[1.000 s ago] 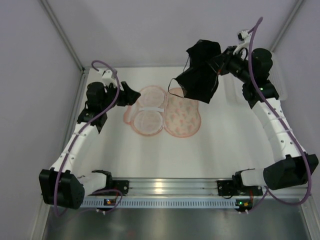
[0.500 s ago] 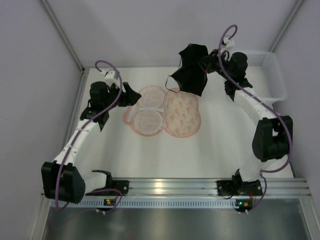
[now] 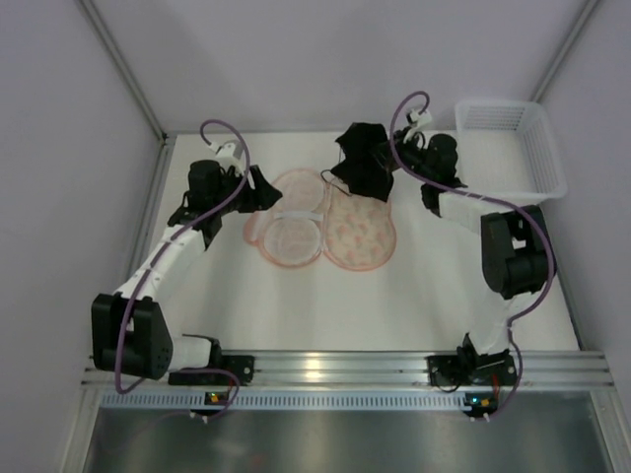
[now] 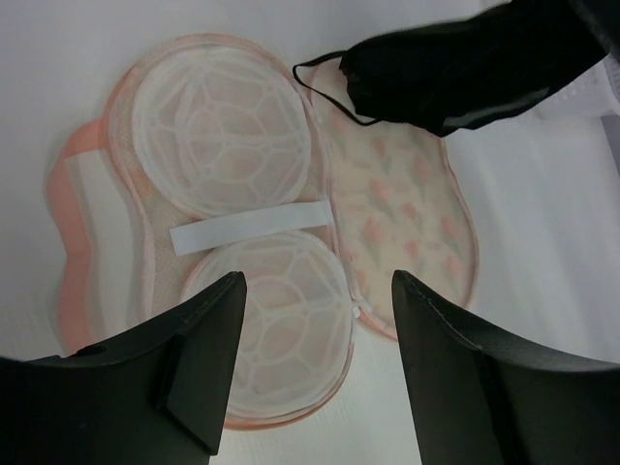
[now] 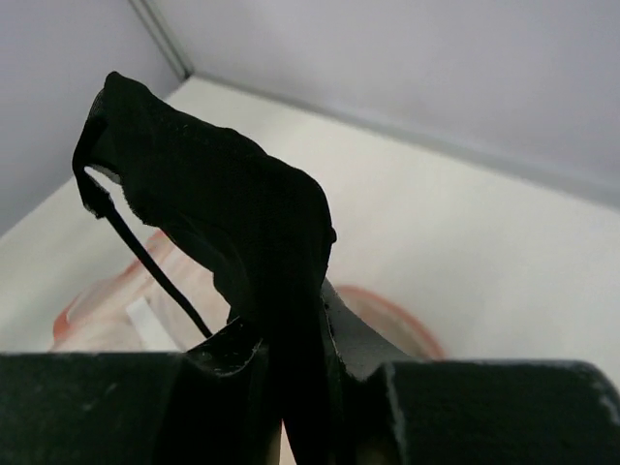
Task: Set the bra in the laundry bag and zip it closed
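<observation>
The laundry bag [image 3: 320,219] lies open flat mid-table: two pale round halves on the left side [image 4: 228,131], the orange-pink patterned side [image 4: 402,213] on the right. My right gripper [image 3: 389,163] is shut on the black bra [image 3: 361,163] and holds it above the far edge of the patterned side; the bra [image 5: 232,223] fills the right wrist view, a thin strap hanging down. My left gripper [image 3: 264,187] is open and empty at the bag's left edge, its fingers [image 4: 208,349] by the farther pale half. The bra also shows in the left wrist view [image 4: 465,63].
A white plastic mesh basket [image 3: 511,148] stands at the back right corner. Walls close the table on the left, back and right. A metal rail [image 3: 315,370] runs along the near edge.
My right arm has swung left and down with the bra, from high at the back right to just over the bag's far edge. The basket is now uncovered. The left gripper came down a little.
</observation>
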`<state>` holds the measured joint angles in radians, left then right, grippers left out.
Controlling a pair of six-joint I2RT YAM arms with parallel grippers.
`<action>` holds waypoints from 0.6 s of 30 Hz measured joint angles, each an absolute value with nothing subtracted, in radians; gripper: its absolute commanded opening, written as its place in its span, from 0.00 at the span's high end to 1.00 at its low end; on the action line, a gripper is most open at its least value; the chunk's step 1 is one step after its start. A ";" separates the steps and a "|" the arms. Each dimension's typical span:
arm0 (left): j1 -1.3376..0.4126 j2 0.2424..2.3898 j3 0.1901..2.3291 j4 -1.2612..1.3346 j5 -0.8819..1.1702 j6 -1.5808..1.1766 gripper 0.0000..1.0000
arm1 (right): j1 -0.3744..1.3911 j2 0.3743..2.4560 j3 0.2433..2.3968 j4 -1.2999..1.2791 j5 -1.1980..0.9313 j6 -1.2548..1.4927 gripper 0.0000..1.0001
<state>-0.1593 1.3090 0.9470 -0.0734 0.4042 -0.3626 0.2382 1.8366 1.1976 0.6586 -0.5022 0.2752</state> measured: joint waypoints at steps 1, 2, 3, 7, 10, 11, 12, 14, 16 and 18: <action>-0.159 1.314 0.947 -0.074 0.405 -0.363 0.32 | 0.250 1.835 1.162 0.672 -0.501 0.269 0.77; -0.159 1.318 0.947 -0.074 0.406 -0.363 0.32 | 0.265 1.831 1.110 0.677 -0.500 0.262 0.73; -0.159 1.319 0.947 -0.075 0.408 -0.363 0.32 | 0.276 1.825 1.068 0.683 -0.497 0.252 0.66; -0.161 1.318 0.947 -0.068 0.413 -0.363 0.32 | 0.325 1.785 0.929 0.633 -0.492 0.204 0.31; -0.164 1.315 0.947 -0.068 0.417 -0.363 0.32 | 0.347 1.712 0.848 0.602 -0.498 0.206 0.01; -0.165 1.312 0.947 -0.067 0.419 -0.363 0.32 | 0.352 1.666 0.815 0.588 -0.500 0.206 0.01; -0.167 1.308 0.947 -0.067 0.423 -0.363 0.32 | 0.352 1.622 0.789 0.572 -0.505 0.202 0.01; -0.173 1.300 0.947 -0.066 0.427 -0.363 0.32 | 0.354 1.508 0.749 0.512 -0.508 0.201 0.01; -0.179 1.300 0.947 -0.060 0.429 -0.365 0.32 | 0.365 1.398 0.731 0.460 -0.499 0.200 0.01; -0.185 1.305 0.947 -0.060 0.428 -0.369 0.32 | 0.385 1.288 0.712 0.423 -0.491 0.203 0.01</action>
<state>-0.1852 1.3048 0.9470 -0.0601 0.4282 -0.3695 0.3847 1.2884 0.7116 0.4232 -0.4911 0.2028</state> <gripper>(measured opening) 0.678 0.993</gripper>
